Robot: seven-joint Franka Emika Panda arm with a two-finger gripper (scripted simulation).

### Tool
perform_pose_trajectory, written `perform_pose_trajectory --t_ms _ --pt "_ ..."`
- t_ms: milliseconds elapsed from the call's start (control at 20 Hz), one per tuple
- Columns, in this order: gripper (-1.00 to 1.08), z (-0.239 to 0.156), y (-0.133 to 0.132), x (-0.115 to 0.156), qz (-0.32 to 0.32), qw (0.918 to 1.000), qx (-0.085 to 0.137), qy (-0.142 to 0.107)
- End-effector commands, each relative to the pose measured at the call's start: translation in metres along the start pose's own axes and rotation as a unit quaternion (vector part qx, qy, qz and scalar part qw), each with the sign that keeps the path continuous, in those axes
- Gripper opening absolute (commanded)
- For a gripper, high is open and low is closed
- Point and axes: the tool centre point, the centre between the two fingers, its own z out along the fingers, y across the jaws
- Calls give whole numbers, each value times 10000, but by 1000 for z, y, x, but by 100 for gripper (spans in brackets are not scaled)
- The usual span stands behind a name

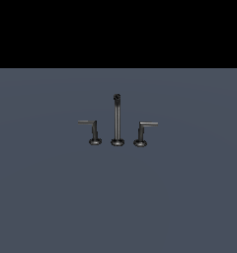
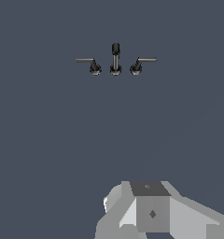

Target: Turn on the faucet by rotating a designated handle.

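Observation:
The faucet (image 1: 117, 118) is a small dark metal set standing on a grey surface: a tall thin upright spout and two short L-shaped handles, each on a round base. The handle (image 1: 92, 127) stands on the exterior view's left of the spout, and its lever arm points left. Its twin (image 1: 143, 129) stands on the right with its arm pointing right. In the wrist view the faucet (image 2: 115, 58), the handle (image 2: 89, 63) and the twin (image 2: 141, 63) show small and far off. The gripper fingers show only at the bottom edge of the wrist view.
The grey surface (image 1: 51, 197) spreads flat all round the faucet. A pale grey blocky part of the arm (image 2: 151, 212) fills the edge of the wrist view, far from the faucet.

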Motion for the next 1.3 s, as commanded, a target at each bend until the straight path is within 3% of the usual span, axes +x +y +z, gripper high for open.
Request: perform_pose_trajectory --t_ms 0,600,1250 --pt "-100 5 -5 1 104 9999 -2 0" --pt "-100 53 -46 20 1080 9941 -11 8" --pt "-100 119 -96 60 2397 9708 -15 18"
